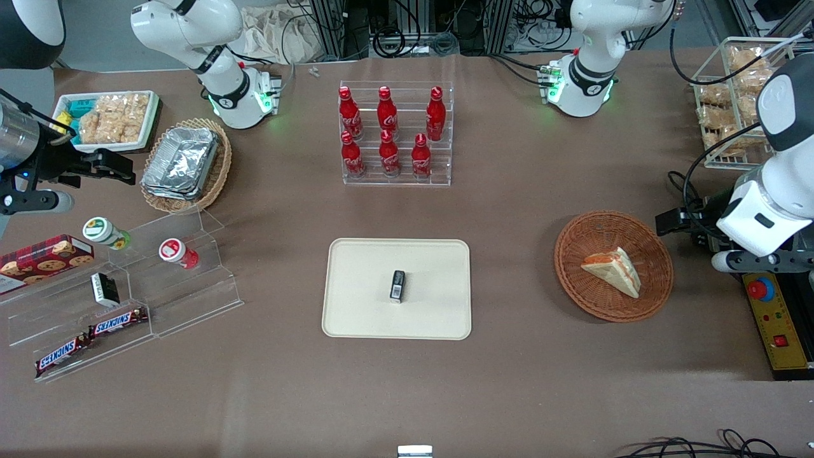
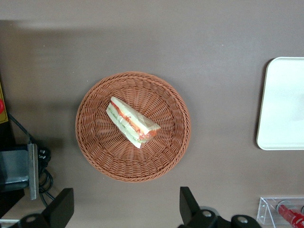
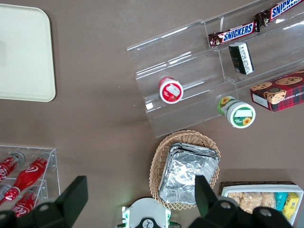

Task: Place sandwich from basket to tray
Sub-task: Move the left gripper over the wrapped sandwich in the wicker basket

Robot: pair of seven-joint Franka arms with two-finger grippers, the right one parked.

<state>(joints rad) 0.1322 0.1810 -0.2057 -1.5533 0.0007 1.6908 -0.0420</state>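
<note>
So the gripper point(image 2: 126, 213) hangs spread wide above the basket point(image 2: 95, 147), and the sandwich point(image 2: 131, 121) runs 10-to-4 o'clock, diagonal to the jaws.

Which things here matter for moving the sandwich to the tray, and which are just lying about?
For the job: sandwich, basket, tray, gripper above the basket, fingers open.

Lying about: small black item on the tray, cola bottles, foil trays, Snickers bars, cookie box.

Even overhead light, soft shadows (foil trays point(image 1: 181, 160) glare slightly), sharp focus
</note>
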